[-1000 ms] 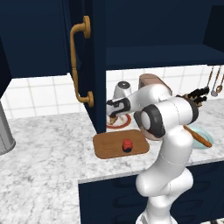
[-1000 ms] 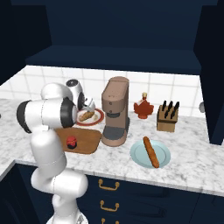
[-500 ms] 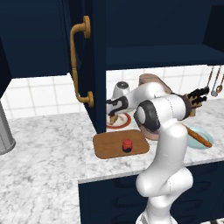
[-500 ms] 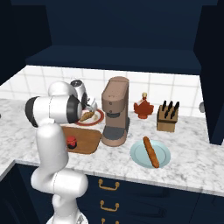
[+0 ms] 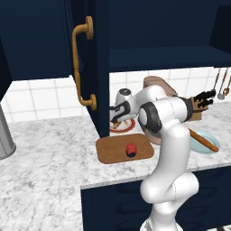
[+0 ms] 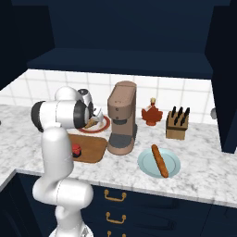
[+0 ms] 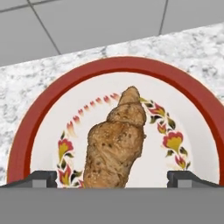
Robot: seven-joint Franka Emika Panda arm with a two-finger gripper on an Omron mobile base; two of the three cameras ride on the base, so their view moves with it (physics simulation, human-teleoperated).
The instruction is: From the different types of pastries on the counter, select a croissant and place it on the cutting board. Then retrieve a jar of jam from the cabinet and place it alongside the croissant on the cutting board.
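The croissant lies on a round white red-rimmed plate at the back of the counter. My gripper hangs open just above it, one fingertip on each side of the pastry, touching nothing. In the base views the gripper hovers over that plate. In front of the plate lies the cutting board with the red jar of jam standing on it. The cabinet door stands open.
A brown coffee machine stands right of the plate. A long brown stick pastry lies on a pale blue plate further right. A knife block and a red maple syrup bottle sit by the tiled wall. The door's brass handle juts out left of my hand.
The arm has reached a little further back and the hand has dropped closer over the plate. The jaws stay wide and the jar stays on the board.
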